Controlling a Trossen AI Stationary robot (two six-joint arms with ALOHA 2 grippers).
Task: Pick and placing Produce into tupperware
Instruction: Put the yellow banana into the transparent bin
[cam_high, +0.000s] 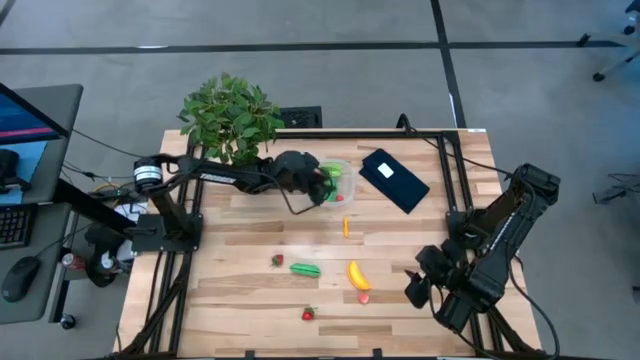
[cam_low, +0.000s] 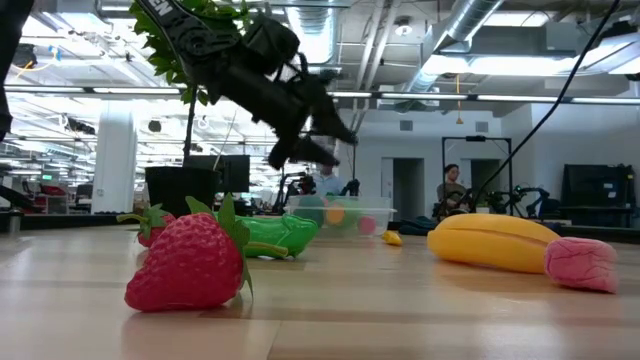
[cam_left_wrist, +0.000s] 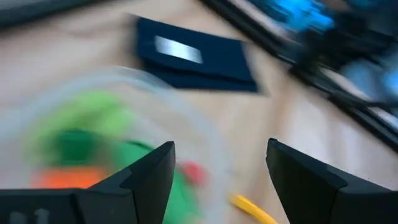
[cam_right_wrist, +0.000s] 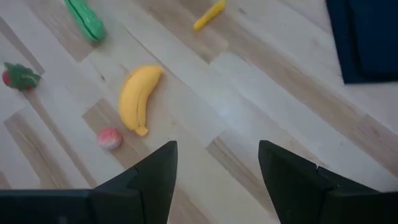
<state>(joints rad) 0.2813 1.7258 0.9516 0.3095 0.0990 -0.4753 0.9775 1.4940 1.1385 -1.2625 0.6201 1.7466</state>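
Currently: left arm over the tub, drop stage

Left gripper (cam_high: 322, 186) hangs above the tupperware (cam_high: 343, 169) at the far middle of the table, beside the potted plant (cam_high: 232, 117). Fingers (cam_left_wrist: 146, 177) stand apart in its wrist view, nothing between them. Tub holds green, orange and red pieces, seen blurred through the clear wall. Judged step: a piece just let go, or about to be checked as delivered.

Right gripper (cam_high: 418, 285) waits at the near right edge, fingers (cam_right_wrist: 155, 174) apart, empty.

Left on the wood:
- banana (cam_high: 357, 274), with a pink piece (cam_high: 364, 297) touching or just beside its end
- green pod (cam_high: 305, 268), near a strawberry (cam_high: 278, 260)
- second strawberry (cam_high: 309, 314) at the near edge
- small yellow-orange piece (cam_high: 346, 227), just near of the tub

Next move, as I read it: lift clear of the rim, swing to the strawberry beside the green pod. It is small, so it calls for a low, centred pinch.
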